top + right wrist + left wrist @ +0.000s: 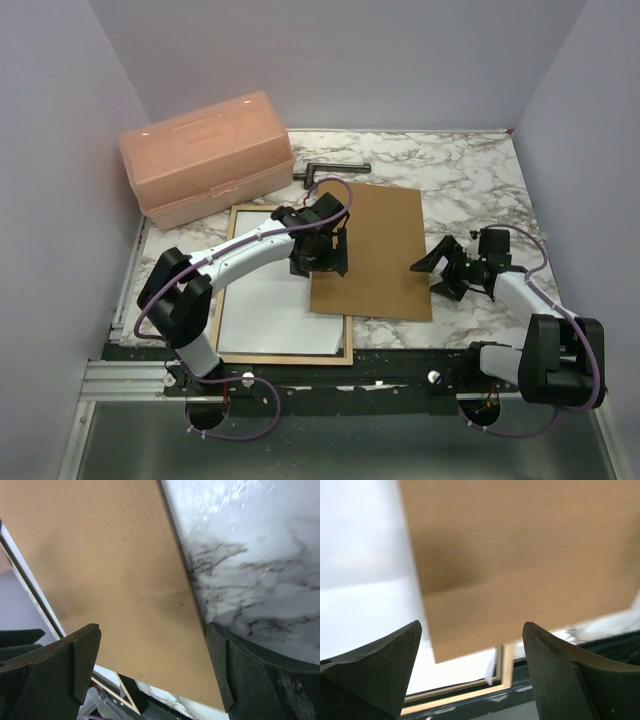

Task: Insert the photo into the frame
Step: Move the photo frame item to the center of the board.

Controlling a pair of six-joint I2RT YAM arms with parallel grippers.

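Observation:
The photo (275, 310) lies white back up inside the tan wood frame (285, 356) at the near left; its printed side is hidden. The brown backing board (385, 250) lies right of the frame, its left edge over the frame's right rail. My left gripper (320, 262) is open and empty above the board's left edge. Its wrist view shows the board (520, 555), the white photo (365, 605) and the frame's corner (507, 665). My right gripper (435, 272) is open and empty by the board's right edge, with the board (110, 570) between its fingers in its wrist view.
A pink translucent plastic box (205, 155) stands at the back left. A dark L-shaped tool (325, 170) lies behind the board. The marble tabletop (260, 570) is walled on three sides, with a black rail along the near edge.

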